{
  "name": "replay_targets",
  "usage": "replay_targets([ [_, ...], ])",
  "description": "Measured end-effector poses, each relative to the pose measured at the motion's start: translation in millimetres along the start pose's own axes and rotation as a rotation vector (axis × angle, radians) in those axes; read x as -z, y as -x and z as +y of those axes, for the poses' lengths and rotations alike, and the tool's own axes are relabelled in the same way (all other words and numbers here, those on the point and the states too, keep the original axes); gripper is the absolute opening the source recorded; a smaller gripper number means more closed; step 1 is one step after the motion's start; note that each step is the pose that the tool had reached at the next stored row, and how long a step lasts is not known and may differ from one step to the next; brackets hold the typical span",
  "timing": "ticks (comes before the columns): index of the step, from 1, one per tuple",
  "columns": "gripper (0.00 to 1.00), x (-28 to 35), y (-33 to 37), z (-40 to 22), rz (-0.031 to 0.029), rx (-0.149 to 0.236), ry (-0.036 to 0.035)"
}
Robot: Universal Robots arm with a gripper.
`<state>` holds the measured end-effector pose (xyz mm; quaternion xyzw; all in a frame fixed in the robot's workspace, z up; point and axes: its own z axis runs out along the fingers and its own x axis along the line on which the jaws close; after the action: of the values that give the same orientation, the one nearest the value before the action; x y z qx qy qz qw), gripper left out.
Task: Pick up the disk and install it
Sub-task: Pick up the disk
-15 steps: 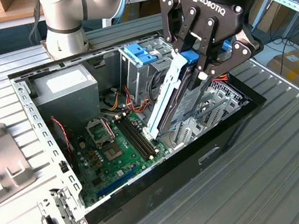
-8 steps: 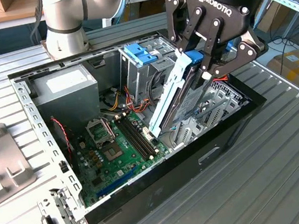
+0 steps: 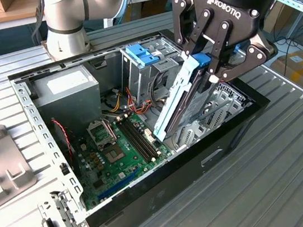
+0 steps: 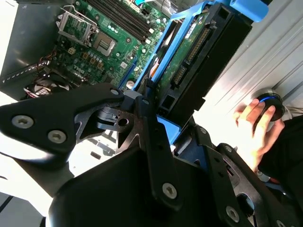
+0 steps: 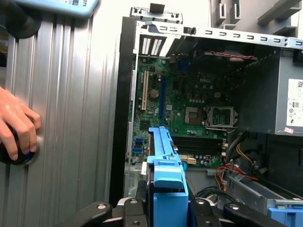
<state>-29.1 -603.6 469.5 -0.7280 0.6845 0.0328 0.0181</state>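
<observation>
One open computer case [image 3: 165, 173] lies on its side on the ribbed metal table [image 3: 292, 150]. It has one green circuit board [image 3: 112, 153] on its floor and one grey power box [image 3: 68, 85] in a corner. One black gripper [image 3: 206, 67] hangs over the case's end at the exterior view's right, its fingers drawn in narrow and clamped on the blue top end of the one disk [image 3: 181, 101]. The disk slants steeply, with its lower end down inside the case beside the board. One hand [image 5: 16, 125] rests on a round dark knob [image 4: 270, 104] on the table outside the case.
</observation>
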Motion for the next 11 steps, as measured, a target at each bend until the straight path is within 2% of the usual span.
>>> replay_targets([
  [4,0.37,0.3,-3.8,-2.3,-0.0001,0.0,0.0012],
  [11,0.37,0.5,-5.8,-3.8,-0.0001,0.0,0.0018],
])
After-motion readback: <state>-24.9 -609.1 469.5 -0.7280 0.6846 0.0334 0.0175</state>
